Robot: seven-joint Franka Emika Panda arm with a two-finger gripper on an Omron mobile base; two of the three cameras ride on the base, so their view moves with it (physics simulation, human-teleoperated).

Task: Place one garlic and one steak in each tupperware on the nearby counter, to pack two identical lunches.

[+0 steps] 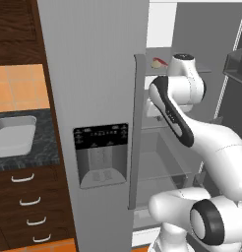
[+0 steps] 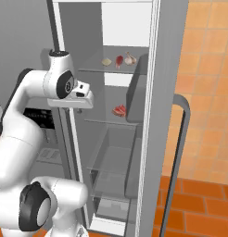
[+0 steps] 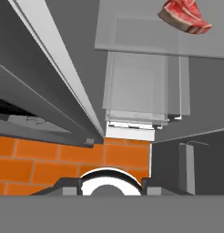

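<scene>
An open fridge [image 2: 134,139] holds the food: a steak [image 2: 119,110] on the middle shelf, reachable; claw state I cannot tell, no food visibly held.

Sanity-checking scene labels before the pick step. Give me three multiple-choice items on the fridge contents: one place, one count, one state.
1. Where does the lower steak lie?
A. on the floor
B. on a fridge shelf
C. in the bottom drawer

2. How many steaks are in the right base view?
A. one
B. two
C. four

3. The fridge compartment in front of the arm is:
A. open
B. shut
C. covered by a curtain

Answers:
1. B, the red slab rests flat on the middle glass shelf.
2. B, the upper steak sits one shelf above the lower one.
3. A, the shelves and drawers inside are in plain view.
</scene>
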